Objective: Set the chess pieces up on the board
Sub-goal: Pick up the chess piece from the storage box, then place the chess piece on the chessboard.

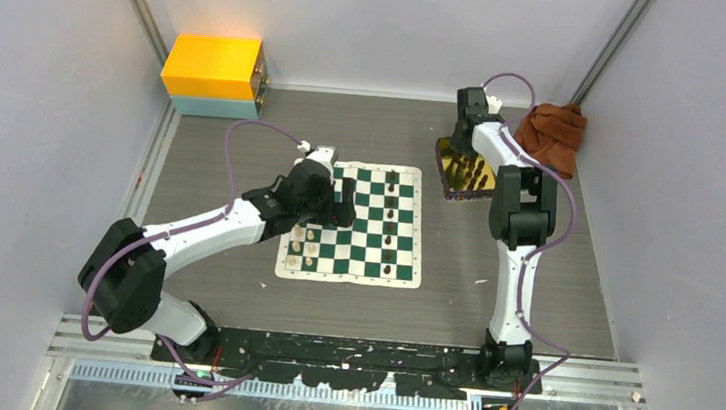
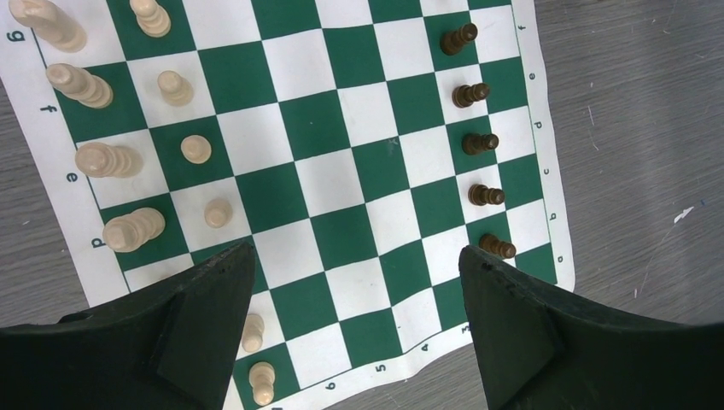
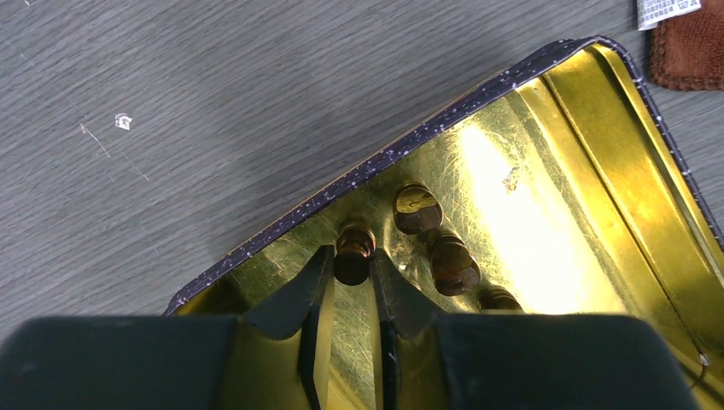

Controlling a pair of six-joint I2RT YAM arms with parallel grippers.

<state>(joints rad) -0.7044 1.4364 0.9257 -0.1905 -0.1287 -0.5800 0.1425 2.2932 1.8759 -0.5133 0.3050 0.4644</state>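
Right end effector (image 3: 350,263): fingers pressed against both sides of one dark piece (image 3: 353,243), low inside the gold tray (image 3: 388,158).
Left end effector (image 2: 356,256): fingers spread wide with nothing between them, hanging above the board (image 2: 341,171).
Held piece, axis: upright, long axis vertical, rounded head towards the wrist camera.
Other tray pieces (image 3: 451,260): dark, also upright, just beside the held one near the tray's corner.
Board, place: flat on the grey counter (image 1: 243,153), in front of the left arm, edges roughly square with the counter.
Tray, place: on the counter to the right of the board and further back, apart from it.
Cream pieces (image 2: 128,226): upright in two columns along the board's left side.
Dark pawns (image 2: 480,143): upright in a single column, one square in from the board's right edge; the column runs from far to near.
Board writing: letters g, f, e, d on the left border; f, e, d, c, b, a on the right border; digits 6, 5, 4, 3 on the near border.
Cloth (image 3: 687,47): brown, beside the tray's far corner, with a white tag (image 3: 668,10) whose print is too small to read.
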